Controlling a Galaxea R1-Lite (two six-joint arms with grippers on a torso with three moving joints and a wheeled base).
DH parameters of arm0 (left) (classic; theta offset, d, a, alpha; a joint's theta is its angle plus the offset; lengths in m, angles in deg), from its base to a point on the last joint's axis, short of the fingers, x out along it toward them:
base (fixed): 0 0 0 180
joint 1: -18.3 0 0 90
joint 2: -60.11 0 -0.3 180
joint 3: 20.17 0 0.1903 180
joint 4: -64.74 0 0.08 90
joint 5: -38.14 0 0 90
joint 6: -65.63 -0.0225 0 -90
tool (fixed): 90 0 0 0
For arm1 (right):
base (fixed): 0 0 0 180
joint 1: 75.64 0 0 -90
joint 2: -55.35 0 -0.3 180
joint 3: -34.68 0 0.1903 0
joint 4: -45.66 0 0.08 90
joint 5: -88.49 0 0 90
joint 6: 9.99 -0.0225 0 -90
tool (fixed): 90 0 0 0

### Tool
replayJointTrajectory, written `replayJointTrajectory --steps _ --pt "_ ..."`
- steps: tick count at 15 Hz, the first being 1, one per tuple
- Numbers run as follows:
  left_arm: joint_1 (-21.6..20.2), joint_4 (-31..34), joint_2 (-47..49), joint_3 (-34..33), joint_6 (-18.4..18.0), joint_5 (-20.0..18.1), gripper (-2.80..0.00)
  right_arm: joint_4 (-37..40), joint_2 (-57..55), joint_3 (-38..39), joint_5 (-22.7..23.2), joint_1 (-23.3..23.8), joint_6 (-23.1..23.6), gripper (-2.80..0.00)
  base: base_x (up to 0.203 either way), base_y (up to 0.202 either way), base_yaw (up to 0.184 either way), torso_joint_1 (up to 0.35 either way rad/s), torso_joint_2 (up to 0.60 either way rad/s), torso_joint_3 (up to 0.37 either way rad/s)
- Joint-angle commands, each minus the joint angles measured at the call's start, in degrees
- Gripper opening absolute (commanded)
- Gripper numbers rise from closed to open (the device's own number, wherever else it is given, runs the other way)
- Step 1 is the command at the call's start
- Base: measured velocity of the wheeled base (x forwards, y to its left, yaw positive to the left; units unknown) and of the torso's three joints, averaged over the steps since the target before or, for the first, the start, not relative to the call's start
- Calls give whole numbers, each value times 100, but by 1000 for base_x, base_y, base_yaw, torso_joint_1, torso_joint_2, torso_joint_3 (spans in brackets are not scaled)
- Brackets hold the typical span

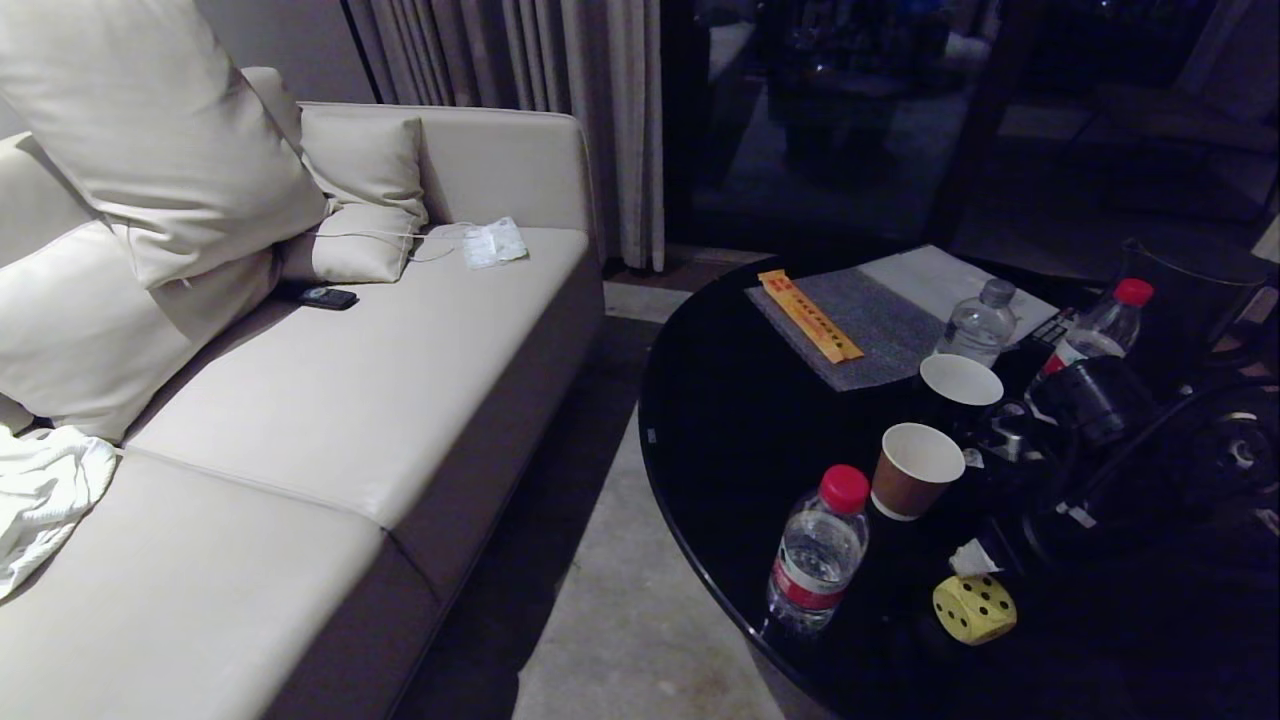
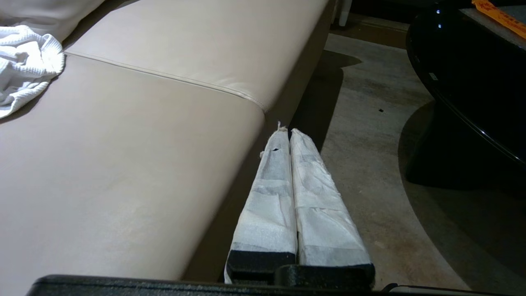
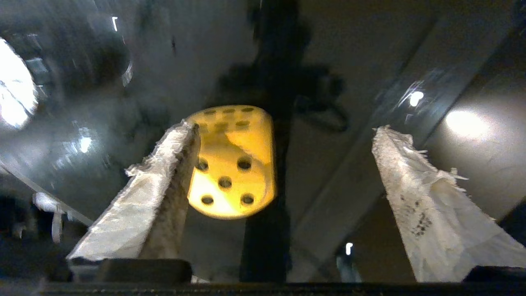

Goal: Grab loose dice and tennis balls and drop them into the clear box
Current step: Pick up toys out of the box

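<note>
I've got the yellow die [image 1: 974, 608] sitting on the black tabletop [image 1: 740, 430], down at about five o'clock in my head view, just right of a red-capped water bottle [image 1: 818, 550]. A brown paper cup [image 1: 915, 468] stands upright at twelve o'clock from the die, with a second cup [image 1: 960, 381] beyond it and two more bottles [image 1: 980, 322] [image 1: 1100, 325] further back.

On the right wrist view, my right tool [image 3: 283, 131] is spread wide, its white-wrapped fingers [image 3: 144, 197] far apart. The yellow die [image 3: 232, 162] shows between them, close against one finger, five pips facing me, resting on the glossy surface and not gripped. Whether that finger actually touches it, I can't tell.

My left tool [image 2: 287, 133] is off the tabletop, hanging by the front edge of the beige sofa [image 2: 135, 123] above the concrete floor [image 2: 370, 123], fingers pressed together with nothing between them. A white towel [image 2: 24, 61] lies crumpled on the sofa at ten o'clock from it.
</note>
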Motion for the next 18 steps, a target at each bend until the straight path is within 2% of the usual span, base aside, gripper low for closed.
replayJointTrajectory --steps 1,2,7,11,12,14,18 --pt "0 -1 9 -9 3 5 -280 170 -266 49 -156 81 14 0 0 0 0 0 0 0" --pt "0 -1 9 -9 3 5 -280 300 -286 67 -260 84 22 0 0 0 0 0 0 0" --pt "0 -1 9 -9 3 5 -280 319 -478 -11 -210 48 43 0 0 0 0 0 0 0" --pt "0 -1 9 -9 3 5 -280 434 -119 121 -220 9 67 0 0 0 0 0 0 0" --pt "0 -1 9 -9 3 5 -280 458 89 136 -182 7 115 0 0 0 0 0 0 0" --pt "0 -1 9 -9 3 5 -280 646 318 315 -105 15 523 0 0 0 0 0 0 0" --pt "0 -1 9 -9 3 5 -280 668 372 736 -102 -3 637 0 0 0 0 0 0 0"
